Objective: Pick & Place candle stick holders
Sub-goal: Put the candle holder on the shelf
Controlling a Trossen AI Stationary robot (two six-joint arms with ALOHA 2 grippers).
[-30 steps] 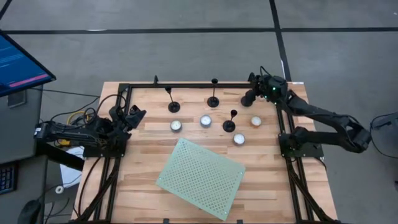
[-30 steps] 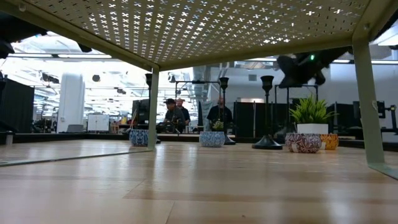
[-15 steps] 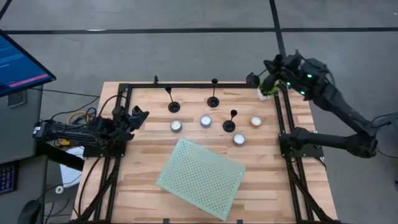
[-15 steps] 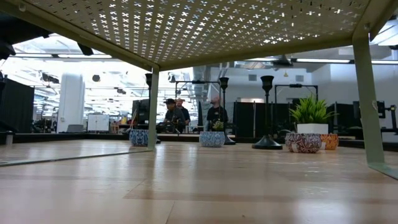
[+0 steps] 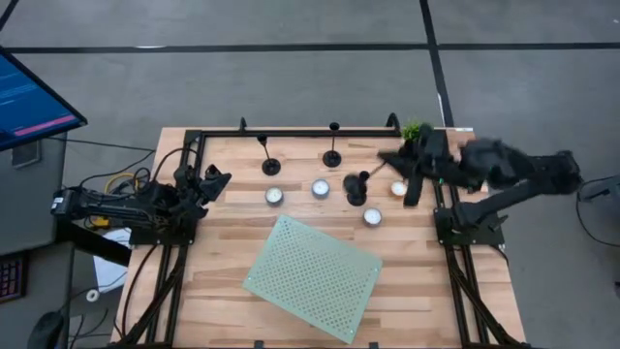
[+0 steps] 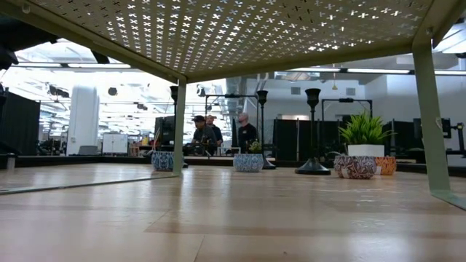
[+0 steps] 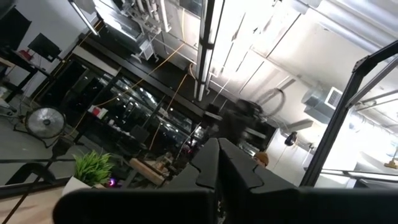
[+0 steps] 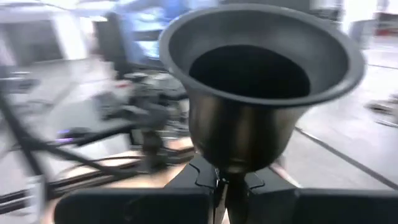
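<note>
Three black candle stick holders stand on their round bases on the wooden table: one at the far left (image 5: 271, 166), one at the far middle (image 5: 332, 158) and one nearer the middle (image 5: 356, 194). My right gripper (image 5: 407, 173), blurred, is over the table's right side and shut on a fourth holder, whose cup (image 8: 261, 74) fills the right wrist view. The low view does not show that holder. My left gripper (image 5: 213, 181) is shut and empty at the table's left edge; the left wrist view (image 7: 219, 167) shows it too. My right gripper pinches the holder's thin stem (image 8: 222, 177) just below the cup between its two fingers. The fingers lie across the stem. The cup stands out beyond the fingertips. The holder's base shows to the left of the gripper.
Several white tealights sit among the holders (image 5: 275, 196) (image 5: 321, 188) (image 5: 398, 188) (image 5: 372, 216). A green perforated shelf (image 5: 310, 276) stands on legs at the near middle. A small potted plant (image 5: 415, 129) is at the far right corner. A black frame (image 5: 291, 133) rims the table.
My right gripper has risen from the far right corner beside the plant with the holder, then swung toward the near edge and the left, and is now over the right tealight. The holder has left the corner, lifted clear.
</note>
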